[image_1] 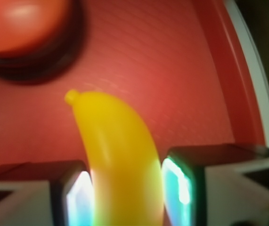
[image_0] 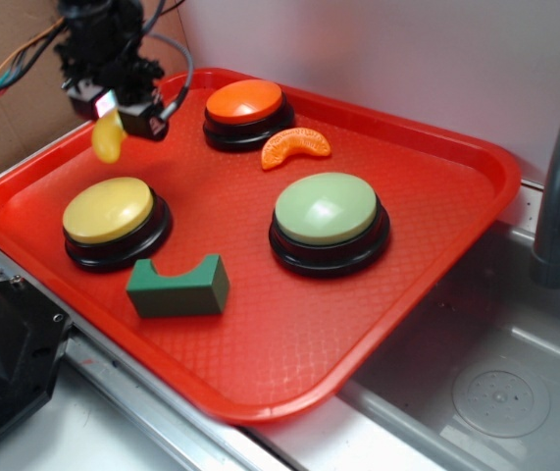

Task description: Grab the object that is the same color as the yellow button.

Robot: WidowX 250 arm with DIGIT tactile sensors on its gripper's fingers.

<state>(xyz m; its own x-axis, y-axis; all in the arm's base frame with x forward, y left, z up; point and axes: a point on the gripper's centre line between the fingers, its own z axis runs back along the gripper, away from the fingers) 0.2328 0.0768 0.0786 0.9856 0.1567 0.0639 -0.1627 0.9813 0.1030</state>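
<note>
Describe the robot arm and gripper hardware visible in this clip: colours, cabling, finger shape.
The gripper and wrist are black, boxy and cluttered. Black cables loop off the wrist, and orange and blue wires run left. In the wrist view, the fingers are pale, blocky slabs with dark edging, and their inner pads glow whitish-cyan.

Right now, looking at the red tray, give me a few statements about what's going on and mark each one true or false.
1. The gripper is shut on the yellow banana. True.
2. The banana lies flat on the tray. False: it hangs lifted above it.
3. The green block sits in front of the yellow button. True.
4. The orange segment toy rests on top of the green button. False: it lies on the tray beside the orange button.
</note>
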